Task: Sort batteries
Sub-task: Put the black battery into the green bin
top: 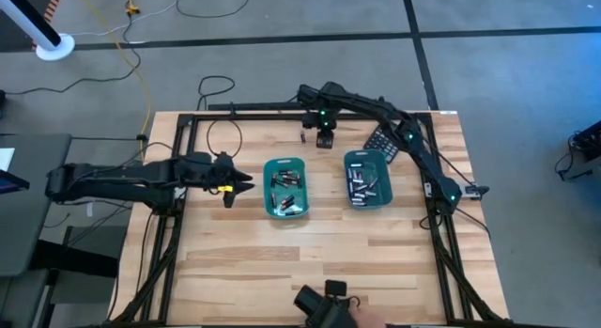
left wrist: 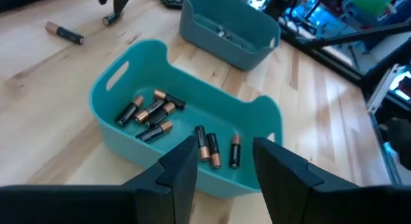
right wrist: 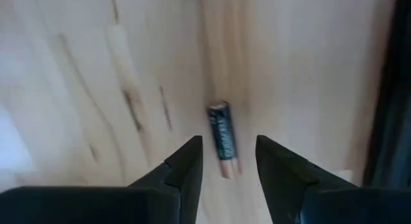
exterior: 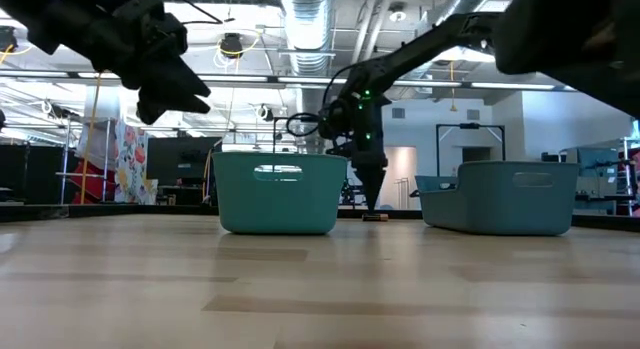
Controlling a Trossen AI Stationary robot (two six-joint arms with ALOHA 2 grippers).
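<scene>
— Teal, both trays: the left tray and the right tray sit side by side on the wooden table, each holding batteries.

— Where is the right gripper?

— Down at the tabletop behind the trays. From above you only see its body; its wrist camera shows the fingers parted with a gap on either side of one dark battery with a coppery end, lying flat on the wood, not clamped.

— And the left gripper?

— Raised beside the left tray, fingers apart, holding nothing. Its own camera looks down on the copper-tipped cells in that tray, plus two loose batteries on the table beyond.
</scene>
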